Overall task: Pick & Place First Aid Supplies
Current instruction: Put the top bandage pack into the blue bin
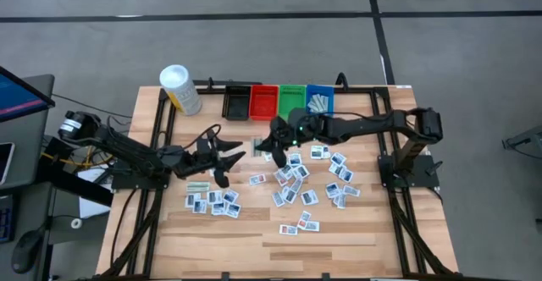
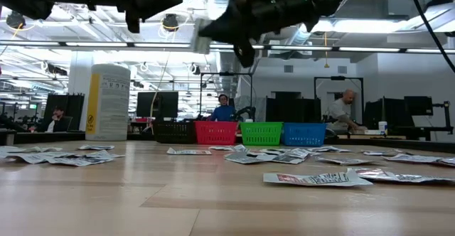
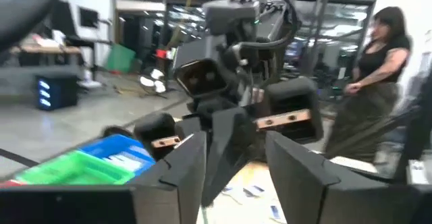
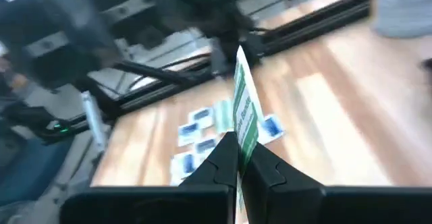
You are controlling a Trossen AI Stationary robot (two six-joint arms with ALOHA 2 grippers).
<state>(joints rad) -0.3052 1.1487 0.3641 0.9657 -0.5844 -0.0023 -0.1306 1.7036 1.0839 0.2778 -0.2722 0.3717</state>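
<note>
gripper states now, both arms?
Left tool: open, empty, above the table.
Right tool: shut on a green-printed packet.

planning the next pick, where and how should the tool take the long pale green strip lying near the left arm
Take the pale green strip across its short width, near the middle, coming straight down from above. It lies flat on the table, long side running left to right, so only its thin edges offer a hold. The left tool hangs open just beyond it; the right tool already pinches a packet.
</note>
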